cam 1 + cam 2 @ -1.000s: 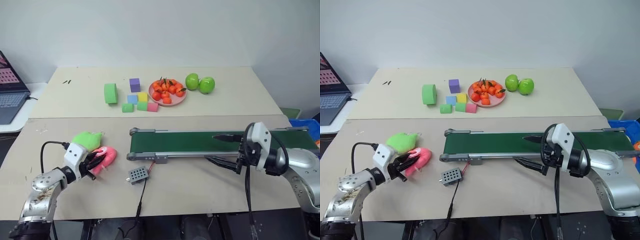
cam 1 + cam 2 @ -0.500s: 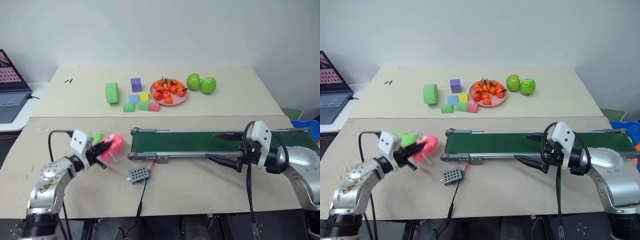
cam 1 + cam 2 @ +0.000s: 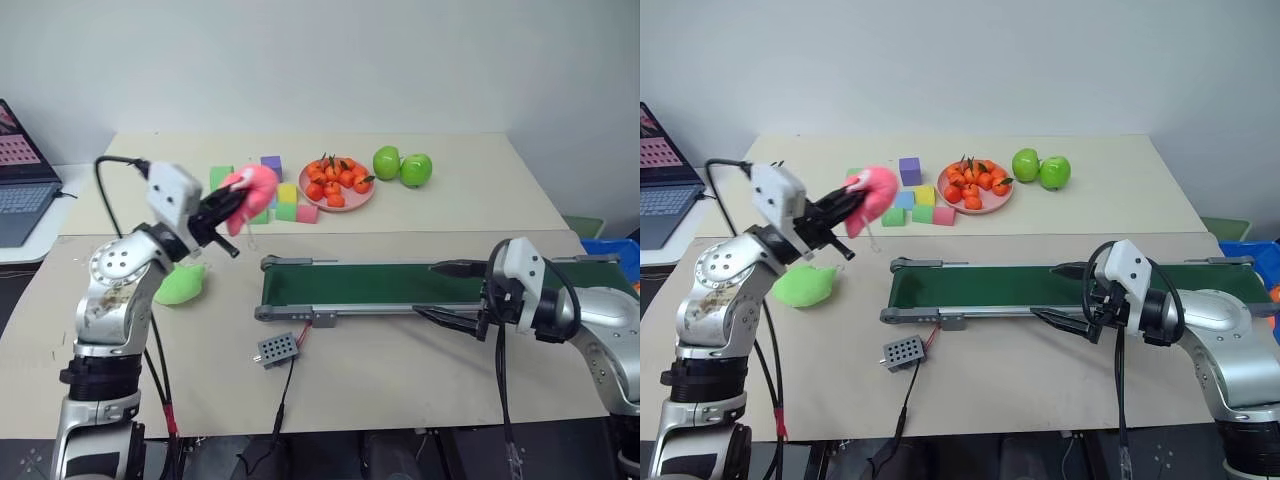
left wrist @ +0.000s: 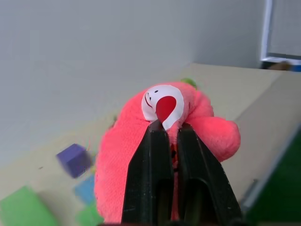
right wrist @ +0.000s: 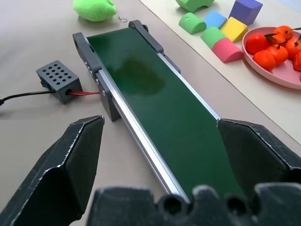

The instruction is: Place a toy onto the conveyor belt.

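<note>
The bright-pink soft toy (image 3: 250, 191) hangs in the air, pinched by my left gripper (image 3: 224, 205), which is shut on it well above the table and left of the conveyor belt's near end. In the left wrist view the toy (image 4: 122, 165) bulges around both black fingers (image 4: 153, 179), its white face patch on top. The dark-green conveyor belt (image 3: 400, 285) lies across the front table in a grey frame. My right gripper (image 3: 447, 292) is open, its fingers (image 5: 77, 155) straddling the belt (image 5: 160, 99) near its right part.
A lime-green toy (image 3: 180, 285) lies on the table below my left arm. A small grey box (image 3: 277, 349) sits wired in front of the belt. Foam blocks (image 3: 285, 205), a pink plate of oranges (image 3: 335, 185) and two green apples (image 3: 402, 165) stand behind. A laptop (image 3: 20, 190) sits far left.
My left gripper has lifted the pink toy off the table, up and to the right, leaving the green toy behind. The right arm has stayed put.
</note>
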